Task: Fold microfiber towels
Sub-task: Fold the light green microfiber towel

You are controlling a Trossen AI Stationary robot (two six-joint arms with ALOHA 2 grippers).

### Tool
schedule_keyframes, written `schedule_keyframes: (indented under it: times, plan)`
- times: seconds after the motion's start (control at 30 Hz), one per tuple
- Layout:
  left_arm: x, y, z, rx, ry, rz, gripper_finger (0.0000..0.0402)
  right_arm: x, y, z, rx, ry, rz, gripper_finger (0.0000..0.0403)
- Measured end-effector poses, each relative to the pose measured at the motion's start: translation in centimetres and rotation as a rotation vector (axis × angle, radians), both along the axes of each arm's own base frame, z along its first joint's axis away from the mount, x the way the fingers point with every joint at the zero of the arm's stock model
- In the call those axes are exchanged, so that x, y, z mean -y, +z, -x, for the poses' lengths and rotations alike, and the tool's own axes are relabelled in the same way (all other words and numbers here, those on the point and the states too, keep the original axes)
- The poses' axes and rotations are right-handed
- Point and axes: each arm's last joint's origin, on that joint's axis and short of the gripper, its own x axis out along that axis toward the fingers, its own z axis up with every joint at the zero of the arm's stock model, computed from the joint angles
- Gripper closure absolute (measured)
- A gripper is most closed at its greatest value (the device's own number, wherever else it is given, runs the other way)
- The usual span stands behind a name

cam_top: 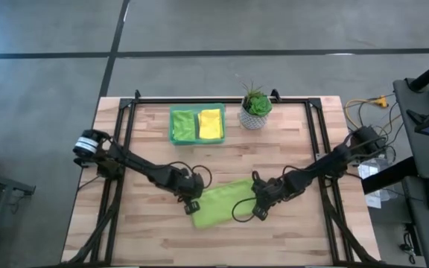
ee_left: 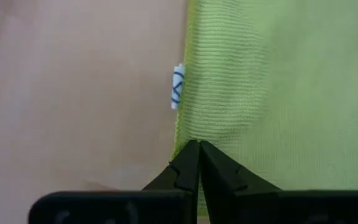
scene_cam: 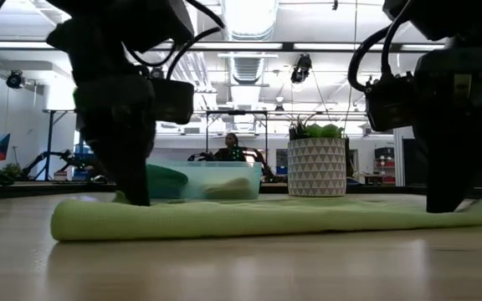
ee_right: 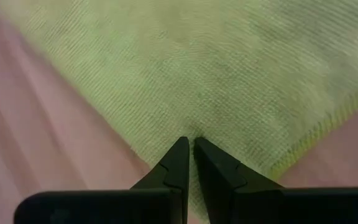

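A lime green microfiber towel [cam_top: 220, 202] lies flat on the wooden table near its front middle, a low strip in the low view [scene_cam: 266, 217]. My left gripper [cam_top: 193, 206] is shut at the towel's left edge, next to a small white tag [ee_left: 178, 86]. My right gripper [cam_top: 259, 211] is shut at the towel's right end, close to a corner. Both point steeply down. A second green towel [cam_top: 185, 125] and a yellow towel [cam_top: 211, 123] lie in the green tray [cam_top: 197, 110] at the back. My left gripper has its shut fingertips [ee_left: 188, 155] on the towel's left edge [ee_left: 188, 134], coming from above and slanting. The cloth puckers slightly at the tips, which hide how many layers they hold. The towel rests on the table. My right gripper has its shut fingertips [ee_right: 180, 152] on the towel just inside its right corner [ee_right: 197, 127], coming steeply from above. The cloth dimples at the tips. The tips hide the layers. The towel lies on the table below them.
A potted plant in a white patterned pot [cam_top: 255, 110] stands at the back, right of the tray. A black frame [cam_top: 304, 101] runs along the table's far edge and sides. Bare wood lies in front of the towel. A person [scene_cam: 231, 149] sits far behind the table.
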Motion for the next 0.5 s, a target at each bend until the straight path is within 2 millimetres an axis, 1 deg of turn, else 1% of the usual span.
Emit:
schedule_keyframes:
  times: [0.2, 0.33, 0.43, 0.5]
  plan:
    - [2.2, 0.1, 0.5, -0.024, -0.007, 0.133, 0.0401, 1.4, 0.2, 0.4, -0.049, 0.038, 0.081, 0.0375]
    - [3.5, 0.4, 0.5, -0.015, -0.075, 0.280, 0.0401, 2.7, 0.9, 0.7, -0.043, 0.038, 0.159, 0.0375]
    - [3.7, 0.8, 0.4, -0.006, -0.067, 0.288, 0.0401, 3.3, 2.1, 1.0, -0.007, 0.026, 0.180, 0.0375]
    - [3.6, 1.7, 0.2, 0.044, -0.028, 0.242, 0.0401, 3.4, 3.2, 1.2, 0.042, 0.020, 0.175, 0.0375]
